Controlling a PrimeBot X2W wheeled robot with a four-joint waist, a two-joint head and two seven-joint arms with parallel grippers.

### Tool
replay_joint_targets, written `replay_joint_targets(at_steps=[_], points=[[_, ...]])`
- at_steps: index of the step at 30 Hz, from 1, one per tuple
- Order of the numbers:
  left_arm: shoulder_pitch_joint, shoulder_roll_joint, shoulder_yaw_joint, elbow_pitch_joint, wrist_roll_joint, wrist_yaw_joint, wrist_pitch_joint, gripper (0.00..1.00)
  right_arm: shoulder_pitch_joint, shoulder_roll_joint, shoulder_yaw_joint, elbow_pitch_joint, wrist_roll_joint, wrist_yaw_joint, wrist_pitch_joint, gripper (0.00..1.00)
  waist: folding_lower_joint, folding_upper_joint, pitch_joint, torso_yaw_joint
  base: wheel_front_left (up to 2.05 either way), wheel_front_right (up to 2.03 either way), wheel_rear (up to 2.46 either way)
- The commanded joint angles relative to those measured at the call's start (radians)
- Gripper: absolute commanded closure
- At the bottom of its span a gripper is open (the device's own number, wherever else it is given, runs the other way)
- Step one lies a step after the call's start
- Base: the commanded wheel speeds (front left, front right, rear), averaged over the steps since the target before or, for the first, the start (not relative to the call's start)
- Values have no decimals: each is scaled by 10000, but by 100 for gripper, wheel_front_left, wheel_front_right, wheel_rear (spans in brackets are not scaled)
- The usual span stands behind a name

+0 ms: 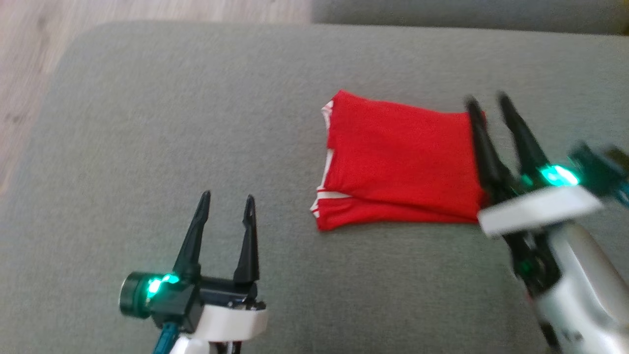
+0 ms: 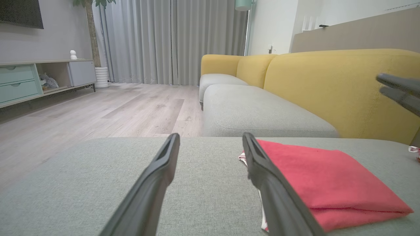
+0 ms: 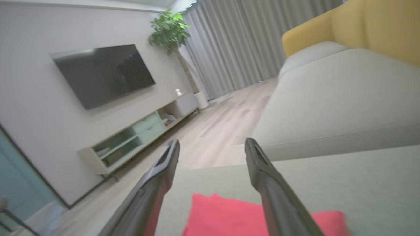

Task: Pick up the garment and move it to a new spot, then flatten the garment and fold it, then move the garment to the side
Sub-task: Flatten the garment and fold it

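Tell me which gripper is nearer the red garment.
The right gripper: it is at the garment's right edge, while the left gripper sits apart over bare grey cushion.

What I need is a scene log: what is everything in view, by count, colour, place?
garments: 2, red with white trim, one folded on the cushion, another at its far right
cushion: 1, grey, under garments
sofa: 1, yellow and grey, beyond cushion
floor: 1, pale wood, around cushion
television: 1, black, above cabinet
cabinet: 1, pale green, beside plant
plant: 1, green, beside curtains
curtains: 1 set, grey, beyond sofa
left gripper: 1, dark, open, left of garments
right gripper: 1, dark, open, at folded garment's right edge
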Motion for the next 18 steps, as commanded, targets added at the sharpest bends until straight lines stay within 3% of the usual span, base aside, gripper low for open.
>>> replay_joint_targets(at_steps=[1, 5, 7, 13, 18], points=[[27, -37, 475, -283, 85, -50, -49, 0, 572, -357, -57, -478, -310, -7, -402, 0, 0, 0, -413, -390, 0, 0, 0], [443, -37, 790, -261, 80, -139, -49, 0, 1953, -971, -593, -361, -1417, -7, -952, 0, 0, 0, -940, -776, 0, 0, 0], [534, -37, 833, -254, 85, -172, -49, 0, 2205, -981, -681, -284, -1737, -7, -980, 0, 0, 0, -1043, -821, 0, 0, 0], [1187, -37, 1066, -223, 7, -498, -49, 0, 3834, -65, -1814, -833, -3931, -7, -998, 0, 0, 0, -1704, -919, 0, 0, 0], [1687, -37, 1372, -127, 74, -465, -49, 0, 4811, 761, -2107, -968, -4781, -7, -1000, 0, 0, 0, -2060, -977, 0, 0, 0]])
